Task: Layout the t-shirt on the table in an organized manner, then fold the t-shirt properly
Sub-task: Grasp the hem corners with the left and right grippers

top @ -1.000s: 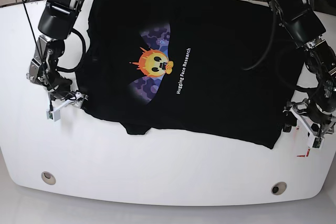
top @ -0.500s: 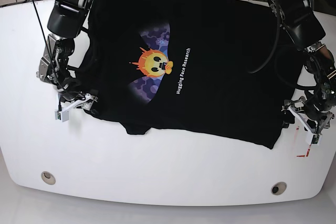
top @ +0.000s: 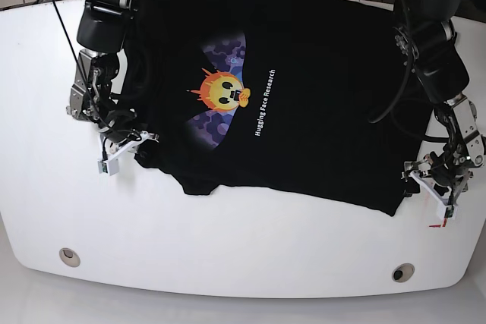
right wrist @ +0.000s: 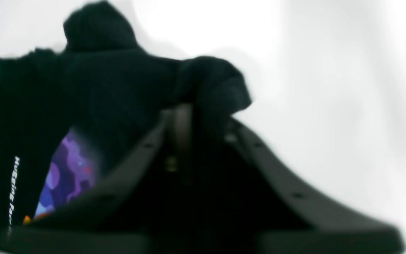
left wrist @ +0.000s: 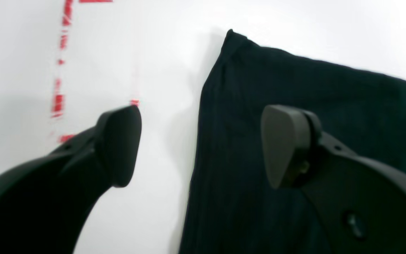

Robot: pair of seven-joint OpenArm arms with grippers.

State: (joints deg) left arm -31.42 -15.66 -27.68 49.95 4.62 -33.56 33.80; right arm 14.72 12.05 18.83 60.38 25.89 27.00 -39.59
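Both arms are sitting further in toward the shirt than a second ago: the right end effector (top: pixel 143 144), earlier beside the sleeve edge, is now over the cloth, and the left end effector (top: pixel 431 180) is now closer to the hem corner.

Right end effector: jaws are pressing together, pinching a bunched fold of the black t-shirt (top: pixel 304 104) at its sleeve edge. In the right wrist view the fabric (right wrist: pixel 118 91) is rising in a hump over the fingertips, with the purple print and white lettering showing at lower left. That view is blurred, so how deep the cloth is sitting in the jaws cannot be told.

Left end effector (left wrist: pixel 199 144): jaws are standing spread wide, holding nothing. One finger (left wrist: pixel 118 144) is hanging over bare white counter (left wrist: pixel 160 70), the other over the shirt's cloth, so the shirt's edge is running between them. Red-and-white tape mark (left wrist: pixel 60 102) is lying on the counter just beside the bare-side finger.

T-shirt is lying print-up across the middle of the counter (top: pixel 228 248), mostly spread flat, the flaming emoji face (top: pixel 226 92) and "Hugging Face Research" text (top: pixel 265 102) facing up. Its near edge is lying uneven, with a small fold at the lower left. Two round grommet holes (top: pixel 70 256) are sitting near the counter's front edge, well apart from the shirt.
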